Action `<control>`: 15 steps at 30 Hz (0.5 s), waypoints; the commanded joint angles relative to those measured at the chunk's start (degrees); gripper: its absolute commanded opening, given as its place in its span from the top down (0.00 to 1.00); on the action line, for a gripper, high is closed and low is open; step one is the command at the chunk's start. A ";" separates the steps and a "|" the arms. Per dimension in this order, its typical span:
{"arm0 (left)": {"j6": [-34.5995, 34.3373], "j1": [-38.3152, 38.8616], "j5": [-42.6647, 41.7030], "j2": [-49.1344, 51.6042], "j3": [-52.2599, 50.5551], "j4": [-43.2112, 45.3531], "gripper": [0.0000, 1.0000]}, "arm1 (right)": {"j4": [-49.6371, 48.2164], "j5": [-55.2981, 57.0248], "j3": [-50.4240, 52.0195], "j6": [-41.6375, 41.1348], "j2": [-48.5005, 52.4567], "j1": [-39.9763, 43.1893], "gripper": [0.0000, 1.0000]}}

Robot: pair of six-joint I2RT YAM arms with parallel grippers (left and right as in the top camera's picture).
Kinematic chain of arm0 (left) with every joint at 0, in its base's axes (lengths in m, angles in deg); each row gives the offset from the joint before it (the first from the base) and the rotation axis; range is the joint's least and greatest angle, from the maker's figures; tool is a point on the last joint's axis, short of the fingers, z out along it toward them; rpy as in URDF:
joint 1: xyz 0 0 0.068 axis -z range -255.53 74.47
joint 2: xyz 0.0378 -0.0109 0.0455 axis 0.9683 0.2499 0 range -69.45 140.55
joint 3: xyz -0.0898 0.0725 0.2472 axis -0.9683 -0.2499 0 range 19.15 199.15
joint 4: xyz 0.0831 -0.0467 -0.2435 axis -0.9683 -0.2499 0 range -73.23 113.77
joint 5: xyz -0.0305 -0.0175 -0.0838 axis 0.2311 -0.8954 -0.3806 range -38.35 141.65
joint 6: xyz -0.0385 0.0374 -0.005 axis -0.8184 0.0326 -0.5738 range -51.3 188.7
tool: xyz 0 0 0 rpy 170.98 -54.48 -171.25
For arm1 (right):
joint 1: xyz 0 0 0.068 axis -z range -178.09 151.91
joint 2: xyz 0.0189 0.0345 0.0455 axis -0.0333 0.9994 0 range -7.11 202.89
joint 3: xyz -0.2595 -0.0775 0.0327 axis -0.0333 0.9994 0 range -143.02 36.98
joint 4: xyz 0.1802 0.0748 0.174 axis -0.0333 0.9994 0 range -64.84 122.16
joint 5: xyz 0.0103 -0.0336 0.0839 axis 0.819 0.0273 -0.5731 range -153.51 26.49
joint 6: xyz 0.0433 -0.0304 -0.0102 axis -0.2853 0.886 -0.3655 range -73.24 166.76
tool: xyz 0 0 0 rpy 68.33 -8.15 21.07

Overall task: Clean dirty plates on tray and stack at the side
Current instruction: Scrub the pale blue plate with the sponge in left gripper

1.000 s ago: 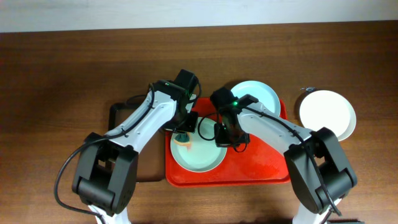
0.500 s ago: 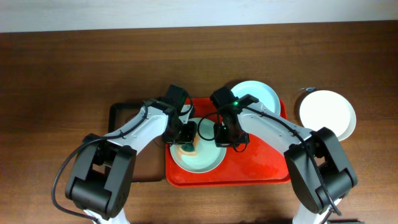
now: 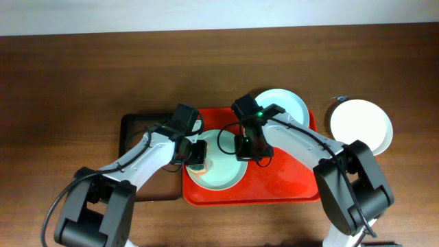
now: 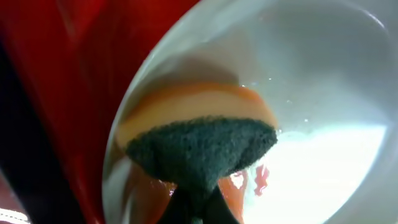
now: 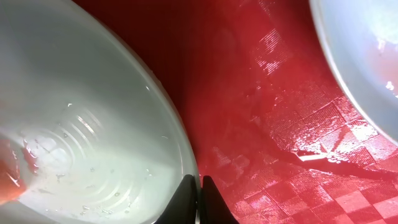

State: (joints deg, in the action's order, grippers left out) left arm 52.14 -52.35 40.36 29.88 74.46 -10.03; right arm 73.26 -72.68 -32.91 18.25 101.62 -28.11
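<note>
The pale green plate [image 3: 223,168] lies on the red tray [image 3: 288,182]. My left gripper [image 3: 197,158] is shut on an orange sponge with a dark green scrub face [image 4: 199,140] and presses it on the plate's left side [image 4: 323,93]. A small red smear [image 4: 261,177] shows beside the sponge. My right gripper [image 3: 245,147] is shut on the green plate's right rim [image 5: 186,155], its fingers [image 5: 199,196] pinching the edge. The pale blue plate [image 3: 282,106] sits at the tray's far right corner and shows in the right wrist view [image 5: 360,56]. The white plate [image 3: 361,125] rests on the table right of the tray.
A narrow black tray [image 3: 134,127] lies left of the red tray, partly under my left arm. The tray floor [image 5: 267,124] is wet and glossy. Brown wooden table [image 3: 68,75] surrounds everything.
My left gripper has dragged the sponge from the plate's upper left down toward its left rim, and the left arm has swung lower. The right gripper and the plates have not moved.
</note>
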 commanded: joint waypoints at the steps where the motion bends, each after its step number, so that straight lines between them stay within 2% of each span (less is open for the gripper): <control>1: -0.79 0.07 -0.94 0.46 -1.99 0.66 1.00 | -0.52 -0.96 0.35 -0.44 0.35 0.04 0.96; 11: -0.81 0.20 -1.64 2.08 -2.01 0.98 1.00 | -1.53 -0.98 1.11 -0.42 0.35 0.04 0.96; 15: -0.79 4.13 -10.40 4.50 -1.99 4.20 1.00 | -1.70 -0.98 1.11 -0.42 0.35 0.04 0.96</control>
State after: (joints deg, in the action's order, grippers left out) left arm 51.85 -51.58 38.20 30.84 73.84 -7.25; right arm 72.60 -72.66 -32.54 18.27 101.62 -28.11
